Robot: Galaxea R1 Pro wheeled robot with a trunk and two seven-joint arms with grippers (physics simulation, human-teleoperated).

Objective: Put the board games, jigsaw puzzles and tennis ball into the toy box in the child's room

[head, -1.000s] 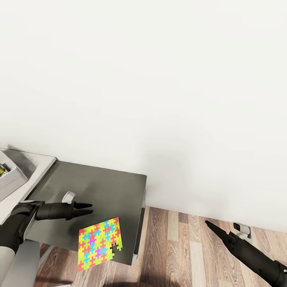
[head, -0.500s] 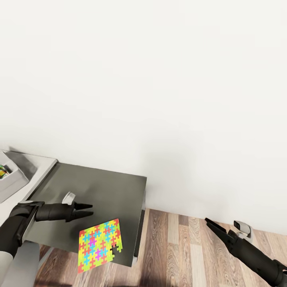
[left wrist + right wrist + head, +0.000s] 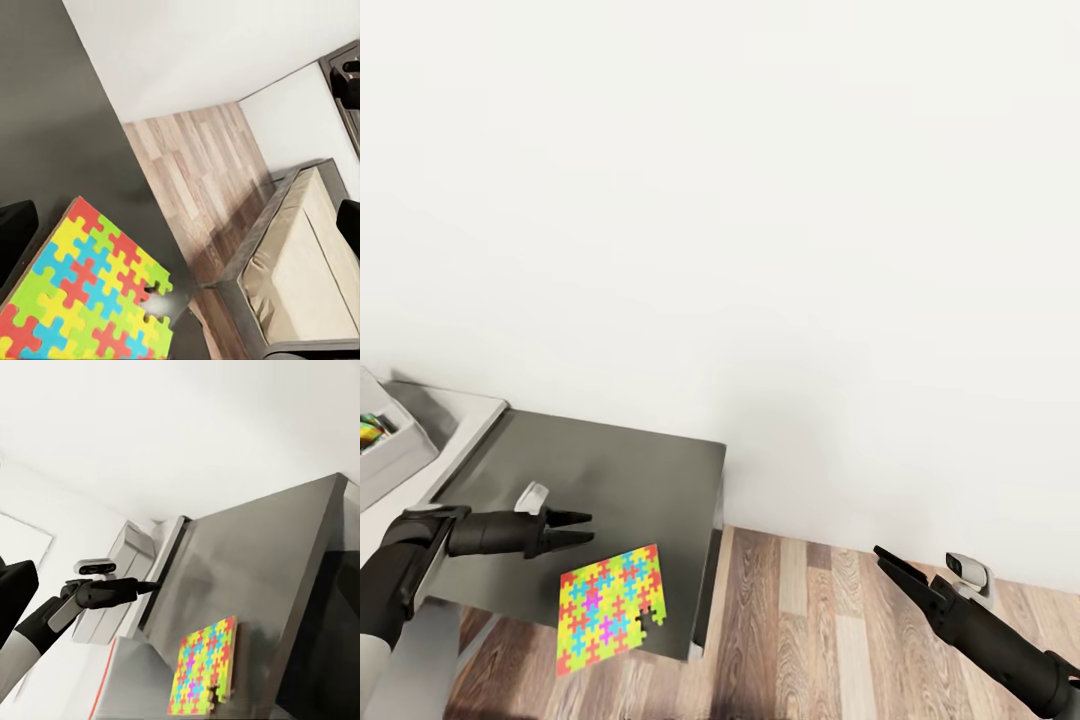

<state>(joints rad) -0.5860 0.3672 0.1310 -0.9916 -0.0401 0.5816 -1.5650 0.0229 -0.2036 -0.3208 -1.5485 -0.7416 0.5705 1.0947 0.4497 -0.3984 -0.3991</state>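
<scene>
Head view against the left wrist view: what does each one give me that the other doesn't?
Head view alone: both hands, the left hand hovering over the dark table just beyond the jigsaw puzzle, the right hand out over the wood floor, plus the toy box at the far left edge. Left wrist view alone: a bed frame with its mattress past the table's end. Both share the puzzle, the dark tabletop, the floor and the white wall.

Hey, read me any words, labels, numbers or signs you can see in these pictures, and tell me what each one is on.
No readable text: the jigsaw puzzle on the table shows plain coloured pieces.
The colourful item in the toy box at the head view's left edge is too small and cropped to read.
</scene>
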